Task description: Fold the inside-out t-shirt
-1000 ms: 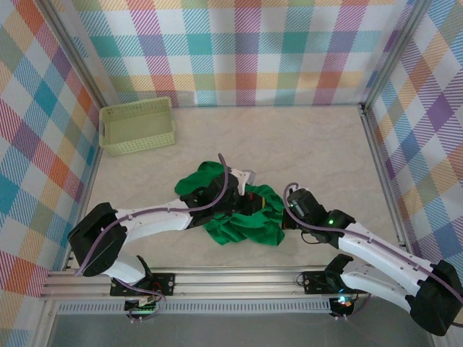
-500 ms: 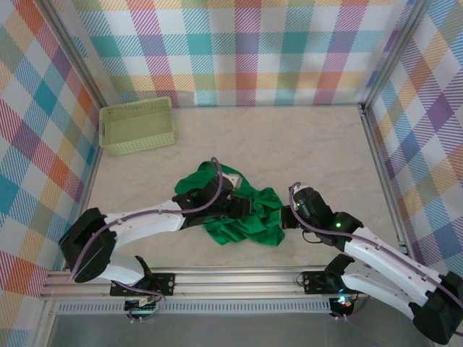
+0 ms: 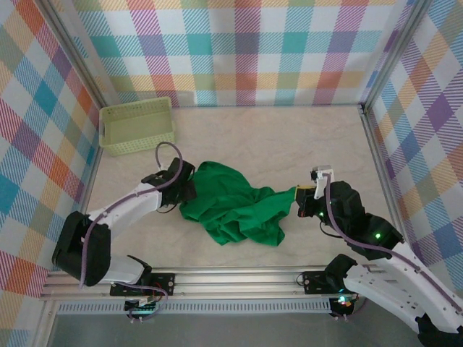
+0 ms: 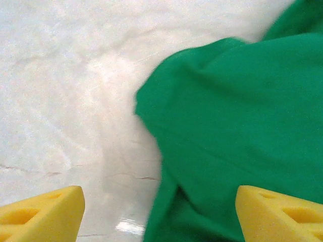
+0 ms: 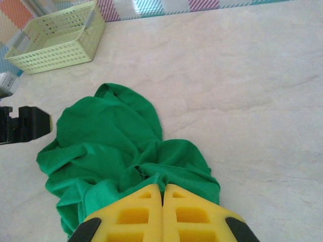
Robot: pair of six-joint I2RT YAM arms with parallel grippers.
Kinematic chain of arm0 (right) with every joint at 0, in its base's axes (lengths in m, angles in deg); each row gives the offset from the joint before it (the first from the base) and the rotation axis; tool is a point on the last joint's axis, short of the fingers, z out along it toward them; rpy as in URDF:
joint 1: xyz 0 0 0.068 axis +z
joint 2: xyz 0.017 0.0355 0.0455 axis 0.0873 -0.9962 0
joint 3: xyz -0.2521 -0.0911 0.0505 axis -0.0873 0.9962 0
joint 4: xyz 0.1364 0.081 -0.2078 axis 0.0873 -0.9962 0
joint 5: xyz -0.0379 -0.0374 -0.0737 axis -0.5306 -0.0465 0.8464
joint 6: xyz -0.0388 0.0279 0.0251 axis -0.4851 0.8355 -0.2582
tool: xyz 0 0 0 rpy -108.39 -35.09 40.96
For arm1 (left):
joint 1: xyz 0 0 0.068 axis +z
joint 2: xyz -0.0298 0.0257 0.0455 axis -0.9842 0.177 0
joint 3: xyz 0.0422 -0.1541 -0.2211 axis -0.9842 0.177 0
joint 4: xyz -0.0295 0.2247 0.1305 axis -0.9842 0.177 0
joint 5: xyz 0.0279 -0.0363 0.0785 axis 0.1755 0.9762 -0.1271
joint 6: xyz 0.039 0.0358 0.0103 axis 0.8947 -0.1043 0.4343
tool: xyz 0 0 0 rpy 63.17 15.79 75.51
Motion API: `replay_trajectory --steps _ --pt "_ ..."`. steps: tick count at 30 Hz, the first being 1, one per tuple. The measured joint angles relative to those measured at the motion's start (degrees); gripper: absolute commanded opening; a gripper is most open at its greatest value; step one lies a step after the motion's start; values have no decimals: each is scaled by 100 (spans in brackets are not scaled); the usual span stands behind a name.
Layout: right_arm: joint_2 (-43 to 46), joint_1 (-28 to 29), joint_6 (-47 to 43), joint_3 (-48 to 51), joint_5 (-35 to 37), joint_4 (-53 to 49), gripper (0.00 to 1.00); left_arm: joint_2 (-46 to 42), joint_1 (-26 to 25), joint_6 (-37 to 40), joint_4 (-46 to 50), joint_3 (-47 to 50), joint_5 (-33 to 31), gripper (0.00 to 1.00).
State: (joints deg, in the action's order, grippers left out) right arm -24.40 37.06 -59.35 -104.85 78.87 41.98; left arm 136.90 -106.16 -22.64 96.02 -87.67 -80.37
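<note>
The inside-out t-shirt (image 3: 235, 206) lies as a crumpled bright green heap on the bench (image 3: 289, 144), about midway across its width and nearer the near edge than the far edge; the cloth is heavily wrinkled, no print visible; one lobe is bunched toward the left and a lower flap is spread toward the near edge.

At the far-left corner of the bench stands a pale yellow-green lattice basket (image 3: 141, 147), upright and well apart from the shirt.

At the shirt's left edge sits the left claw (image 3: 187, 191), low over the bench; in the left wrist view its yellow fingers (image 4: 45, 214) stand wide apart, so this claw is open and holds nothing; the shirt's rounded left margin lies between them on the pale marbled surface; whether the fingers touch the cloth cannot be told.

At the shirt's right edge is the right claw (image 3: 298, 201); in the right wrist view its two yellow fingers are pressed together with the cloth running in at their tips; this claw is closed on the shirt's right-hand edge; in the top view a strip of cloth reaches out to it.
</note>
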Motion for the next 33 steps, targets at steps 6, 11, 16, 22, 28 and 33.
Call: replay_trajectory --steps 6,11,16,22,28,33 --pt "-291 -4 -15 0 131 -122 0 243 151 -48 -87 72 334 62" --pt "-385 -7 -15 0 326 -229 0 623 289 15 -428 118 802 56" --pt "-603 -22 -17 -103 411 -308 0 1154 321 70 -546 17 883 37" --pt "-686 -236 -138 -361 514 -531 0 1342 533 332 -387 -380 813 4" --pt "-570 -695 -498 -1228 820 -920 0 728 754 476 -20 -1128 527 0" --pt "-299 -750 -879 -2114 824 -828 0 -1174 763 492 42 -1655 741 0"
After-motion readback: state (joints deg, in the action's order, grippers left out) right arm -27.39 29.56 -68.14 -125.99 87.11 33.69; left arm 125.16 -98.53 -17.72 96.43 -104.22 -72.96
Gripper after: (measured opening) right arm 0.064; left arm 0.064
